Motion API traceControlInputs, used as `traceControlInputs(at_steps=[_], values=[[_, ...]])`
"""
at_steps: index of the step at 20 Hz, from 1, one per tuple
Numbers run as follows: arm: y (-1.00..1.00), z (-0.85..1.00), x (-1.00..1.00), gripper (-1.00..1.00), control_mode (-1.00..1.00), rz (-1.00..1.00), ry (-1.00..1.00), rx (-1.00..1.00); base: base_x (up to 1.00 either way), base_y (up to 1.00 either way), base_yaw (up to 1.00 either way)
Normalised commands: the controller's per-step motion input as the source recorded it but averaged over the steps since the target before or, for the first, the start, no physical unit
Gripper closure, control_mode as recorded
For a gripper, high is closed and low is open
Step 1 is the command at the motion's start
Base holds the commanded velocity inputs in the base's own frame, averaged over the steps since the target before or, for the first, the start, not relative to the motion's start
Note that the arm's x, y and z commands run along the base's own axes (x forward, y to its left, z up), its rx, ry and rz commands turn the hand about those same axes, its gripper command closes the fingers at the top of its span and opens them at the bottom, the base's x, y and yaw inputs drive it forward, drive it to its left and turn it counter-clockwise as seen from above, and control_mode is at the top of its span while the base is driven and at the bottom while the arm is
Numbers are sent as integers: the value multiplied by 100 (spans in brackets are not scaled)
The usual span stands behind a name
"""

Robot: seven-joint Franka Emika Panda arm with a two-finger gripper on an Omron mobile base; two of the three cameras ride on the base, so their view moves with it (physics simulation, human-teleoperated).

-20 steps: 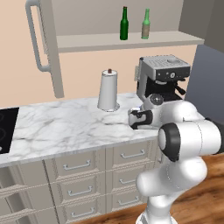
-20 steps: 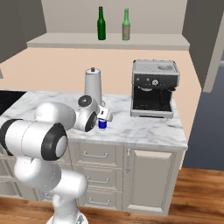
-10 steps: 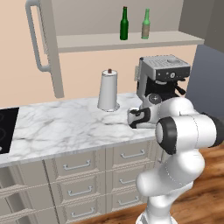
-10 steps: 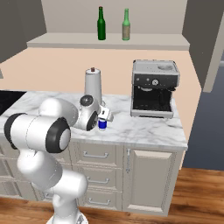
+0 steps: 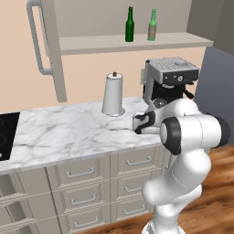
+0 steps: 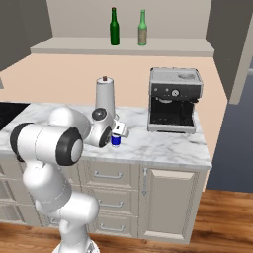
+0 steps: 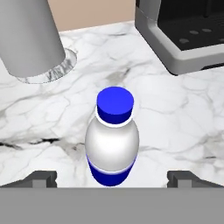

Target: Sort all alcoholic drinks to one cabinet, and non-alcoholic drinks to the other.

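A stubby white bottle with blue cap and blue label (image 7: 113, 140) stands upright on the marble counter (image 7: 175, 113), a non-alcoholic drink. My gripper (image 7: 113, 179) is open and above and short of it, not yet with one fingertip on each side, and neither is touching it. From the right base view the bottle (image 6: 116, 142) sits just under the gripper (image 6: 117, 134). In the left base view the gripper (image 5: 137, 124) hovers low over the counter. Two alcoholic drinks stand on the high shelf: a dark green bottle (image 5: 130, 25) (image 6: 114, 27) and a paler olive one (image 5: 152, 25) (image 6: 142, 28).
A grey cone-shaped holder (image 5: 113, 95) (image 7: 30, 39) stands just behind the bottle. The coffee machine (image 5: 170, 82) (image 6: 174, 100) (image 7: 183, 35) is to the right. A black stovetop (image 5: 7, 137) lies at the counter's left end. Drawers run below the counter.
The arm's elbow has shifted slightly up and toward the counter. The gripper stays open at the blue-capped bottle, which has not moved.
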Motion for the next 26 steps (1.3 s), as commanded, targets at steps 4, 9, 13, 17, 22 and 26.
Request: traceControlInputs(at_steps=[4, 9, 13, 17, 22, 26], values=[[0, -10, 12, -100, -100, -1, 0, 0, 0, 0, 0], [0, -7, 12, -100, -100, -1, 0, 0, 0, 0, 0], [0, -7, 10, -100, -100, 0, 0, 0, 0, 0, 0], [0, -8, 8, -100, -100, -1, 0, 0, 0, 0, 0], [-1, -9, 6, -100, -100, 0, 0, 0, 0, 0, 0], [-1, -8, 8, -100, -100, 0, 0, 0, 0, 0, 0]])
